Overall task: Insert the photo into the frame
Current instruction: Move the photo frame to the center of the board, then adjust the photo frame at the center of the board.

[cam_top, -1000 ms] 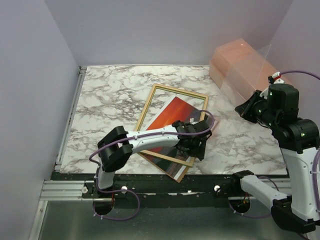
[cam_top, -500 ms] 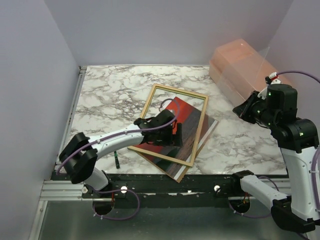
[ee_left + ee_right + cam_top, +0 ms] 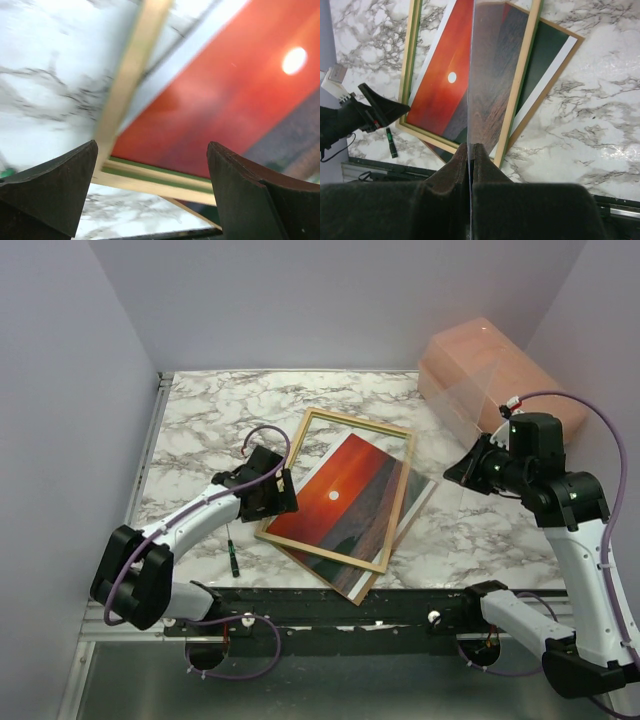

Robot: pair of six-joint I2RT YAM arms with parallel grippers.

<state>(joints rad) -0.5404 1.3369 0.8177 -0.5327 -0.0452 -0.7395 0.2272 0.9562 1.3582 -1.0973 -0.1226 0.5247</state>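
The frame (image 3: 398, 502) lies pale wood side up at mid-table, green showing on its inner edge (image 3: 150, 172). Inside its opening the photo (image 3: 338, 502) lies face up and slanted, red sky and white sun plain to see. My left gripper (image 3: 272, 496) is open and empty, low over the frame's left rail (image 3: 127, 80), with the photo (image 3: 225, 95) just beyond its fingers. My right gripper (image 3: 470, 149) is shut on the clear sheet (image 3: 486, 90), which it holds upright above the table right of the frame (image 3: 520, 95). From above, the sheet (image 3: 475, 370) looks see-through.
A brown backing board (image 3: 420, 508) lies under the frame and sticks out at its right and near sides. A small green-and-black tool (image 3: 233, 558) lies left of the frame's near corner. Grey walls stand on the left, back and right.
My left gripper has swept left across the photo to the frame's left rail and opened wide. The photo now shows uncovered. My right gripper has drifted slightly left with the sheet.
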